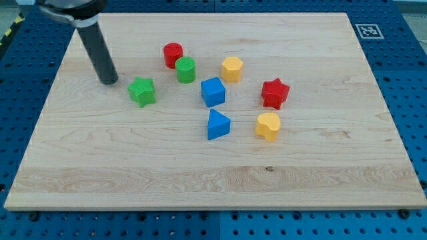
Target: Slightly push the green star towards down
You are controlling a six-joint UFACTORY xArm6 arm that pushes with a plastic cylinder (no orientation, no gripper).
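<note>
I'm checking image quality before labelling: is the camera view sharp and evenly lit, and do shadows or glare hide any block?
Camera view: sharp across the board; light even and soft, no glare. The green star and other blocks cast only faint short shadows, hiding nothing. My tip is crisp, just up-left of the star, apart from it; the rod's top is cropped.

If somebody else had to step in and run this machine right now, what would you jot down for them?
My tip rests on the board, up and to the view's left of the green star, apart from it.
The green star lies at the view's left of the cluster, with the green cylinder up and to its right.
Done: no contact with the star shows.
Left: bring the tip above the star, then nudge it slightly toward the view's bottom.
</note>
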